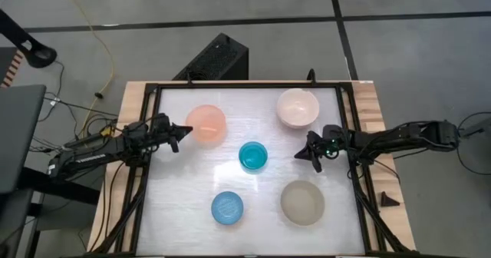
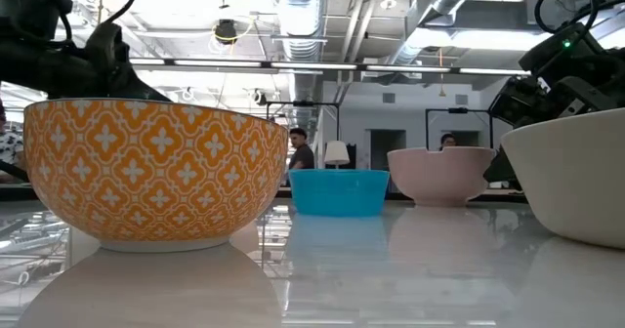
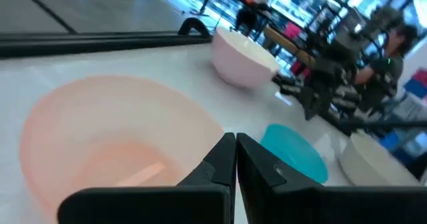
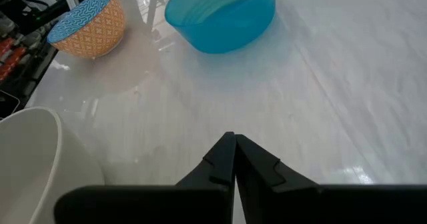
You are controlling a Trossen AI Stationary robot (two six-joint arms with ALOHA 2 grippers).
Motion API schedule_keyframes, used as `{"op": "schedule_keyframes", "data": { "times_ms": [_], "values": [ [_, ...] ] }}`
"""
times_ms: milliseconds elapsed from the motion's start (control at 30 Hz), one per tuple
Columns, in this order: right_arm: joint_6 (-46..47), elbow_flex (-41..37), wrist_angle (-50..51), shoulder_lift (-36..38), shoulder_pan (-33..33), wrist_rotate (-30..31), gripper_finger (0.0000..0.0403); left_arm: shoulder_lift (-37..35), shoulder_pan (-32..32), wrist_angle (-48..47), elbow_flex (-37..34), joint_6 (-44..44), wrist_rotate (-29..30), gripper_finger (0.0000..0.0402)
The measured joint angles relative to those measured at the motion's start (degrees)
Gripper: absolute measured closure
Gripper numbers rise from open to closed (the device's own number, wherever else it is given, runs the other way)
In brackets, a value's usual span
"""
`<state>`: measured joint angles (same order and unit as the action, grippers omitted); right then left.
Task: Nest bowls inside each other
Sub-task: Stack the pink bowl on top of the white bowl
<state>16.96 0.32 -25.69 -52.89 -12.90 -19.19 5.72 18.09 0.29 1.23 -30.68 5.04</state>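
Nearest bowl: from my low camera the orange-patterned bowl [image 2: 151, 172] fills the foreground; from above it shows a light-blue inside [image 1: 227, 207] and I see nothing in it.
Landmark: I place everything by the teal bowl [image 1: 252, 157], which sits near the middle of the white table [image 1: 176, 204].
Left gripper: the left gripper [image 1: 184, 131] has its fingers [image 3: 215, 161] pressed together with nothing between them; it sits to the left of the teal bowl, just beside the left rim of the salmon-pink bowl [image 1: 205, 124].
Salmon-pink bowl: up and left of the teal bowl, near it but apart; in my left wrist camera its hollow [image 3: 100, 151] lies straight ahead of the tips and looks bare.
Right gripper: the right gripper [image 1: 301, 155] has its fingers [image 4: 223, 159] slightly open and carries nothing; it is right of the teal bowl with a gap of bare table between them, tips pointing at it.
Teal bowl: upright, nothing in it as far as my right wrist camera [image 4: 220, 14] shows.
Cream-white bowl: the cream-white bowl [image 1: 298, 108] stands up and right of the teal bowl, beyond the right gripper, with nothing inside.
Grey-beige bowl: the grey-beige bowl [image 1: 302, 202] stands down and right of the teal bowl, below the right gripper, holding nothing.
Nesting: all five bowls stand apart, none inside another.
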Motion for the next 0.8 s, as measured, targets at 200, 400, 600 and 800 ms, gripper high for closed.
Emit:
{"op": "schedule_keyframes", "data": {
  "times_ms": [200, 400, 600, 800],
  "values": [
    [0.01, 0.00, 0.00, -0.02, -0.01, -0.01, 0.0362, 0.00, -0.01, 3.64, -0.04, -16.13, 0.73, 0.0401],
    [-0.01, 0.01, -0.01, -0.02, 0.00, -0.01, 0.0362, -0.01, 0.00, 6.45, -0.04, -19.59, 3.64, 0.0401],
    [0.00, 0.04, -0.62, -0.02, 0.01, 0.10, 0.0362, 0.01, -0.02, 7.16, -0.04, -16.22, 4.40, 0.0401],
    [1.41, 5.24, -2.39, 0.07, 0.37, -0.39, 0.0362, 0.04, -0.04, 6.71, 0.42, -7.23, 5.50, 0.0401]
  ]
}}
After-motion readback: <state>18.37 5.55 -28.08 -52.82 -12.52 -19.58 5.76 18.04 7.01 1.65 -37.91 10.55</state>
